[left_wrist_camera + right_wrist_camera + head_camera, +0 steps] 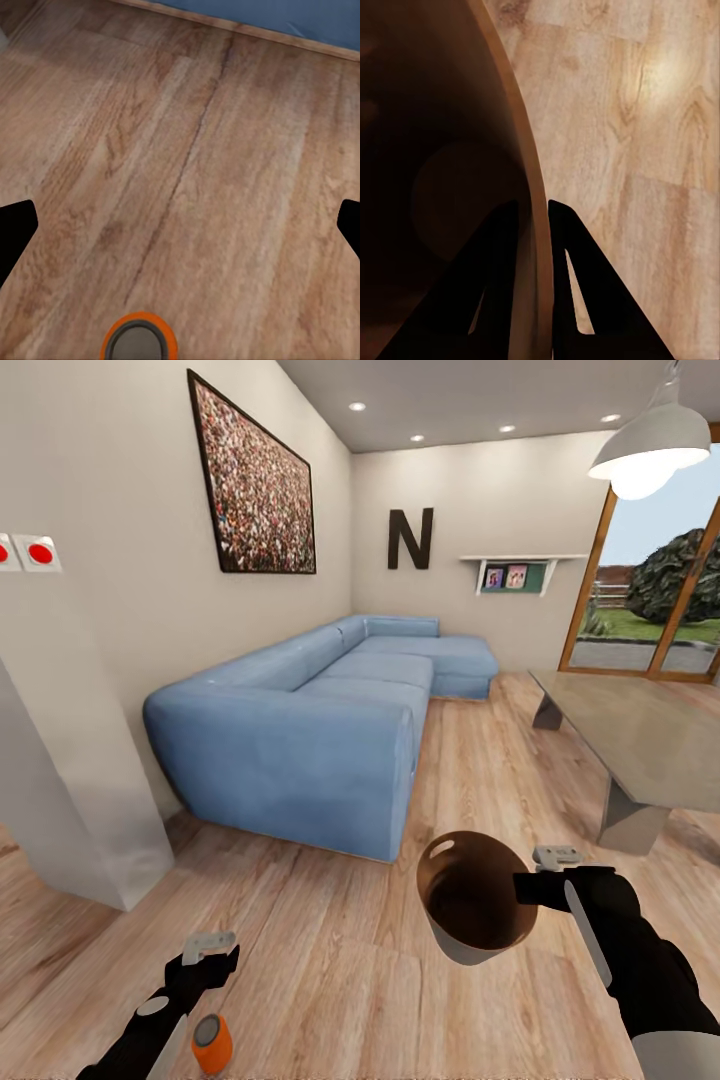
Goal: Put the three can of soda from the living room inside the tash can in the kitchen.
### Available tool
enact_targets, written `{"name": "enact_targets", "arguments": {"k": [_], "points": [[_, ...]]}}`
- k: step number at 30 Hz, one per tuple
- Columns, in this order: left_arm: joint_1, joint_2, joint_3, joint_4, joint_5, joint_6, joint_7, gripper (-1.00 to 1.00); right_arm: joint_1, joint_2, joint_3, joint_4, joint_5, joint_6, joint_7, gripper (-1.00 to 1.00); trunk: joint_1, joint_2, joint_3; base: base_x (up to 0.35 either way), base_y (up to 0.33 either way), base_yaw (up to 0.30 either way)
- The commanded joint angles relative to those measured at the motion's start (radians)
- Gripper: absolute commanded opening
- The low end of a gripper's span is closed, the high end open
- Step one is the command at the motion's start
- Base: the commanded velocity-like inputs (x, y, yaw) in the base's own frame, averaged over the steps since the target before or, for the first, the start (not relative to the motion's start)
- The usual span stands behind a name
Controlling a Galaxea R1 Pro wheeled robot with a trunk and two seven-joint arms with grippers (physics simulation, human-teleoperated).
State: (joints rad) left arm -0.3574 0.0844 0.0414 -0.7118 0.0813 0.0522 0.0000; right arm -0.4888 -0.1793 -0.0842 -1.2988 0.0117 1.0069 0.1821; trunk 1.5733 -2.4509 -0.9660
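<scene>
Wood floor (330,960) everywhere underfoot, living room view. Right gripper (528,887) was clenched on the bin (470,900): one finger inside the glossy brown wall, the other on the outside of the rim, as the right wrist view showed (534,225). Bin was held off the floor, tilted with its mouth toward the camera, interior looked dark; couldn't tell if anything sat in it.

Left gripper (212,958) was released, fingers spread wide apart, nothing between them. Orange soda can (212,1044) stood upright on the floor just below that gripper, near the bottom edge of the head view; in the left wrist view its grey top with orange rim (139,339) sat between the two fingertips but apart from both.

Blue corner sofa (330,720) ran along the left wall, grey low table (640,740) to the right, glass doors (660,600) behind it.
</scene>
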Motion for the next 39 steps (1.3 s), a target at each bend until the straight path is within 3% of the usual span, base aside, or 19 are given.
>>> {"name": "enact_targets", "arguments": {"k": [1, 16, 39], "points": [[0.0, 0.0, 0.0, 0.0, 0.0, 0.0, 0.0, 1.0, -0.001, 0.0, 0.0, 0.0, -0.016, 0.001, 0.003, -1.0, 0.0, 0.0, -0.001, 0.015, 0.0, 0.0], [0.0, 0.006, 0.0, 0.001, 0.0, 0.0, 0.0, 1.0, -0.001, 0.001, 0.0, 0.0, -0.016, 0.001, 0.003, -1.0, 0.0, 0.0, -0.013, 0.176, 0.088, 0.0], [0.0, 0.006, 0.0, 0.001, 0.0, 0.0, 0.0, 1.0, -0.001, 0.001, 0.0, 0.0, -0.016, 0.001, 0.003, -1.0, 0.0, 0.0, -0.044, 0.01, 0.006, 0.0]]}}
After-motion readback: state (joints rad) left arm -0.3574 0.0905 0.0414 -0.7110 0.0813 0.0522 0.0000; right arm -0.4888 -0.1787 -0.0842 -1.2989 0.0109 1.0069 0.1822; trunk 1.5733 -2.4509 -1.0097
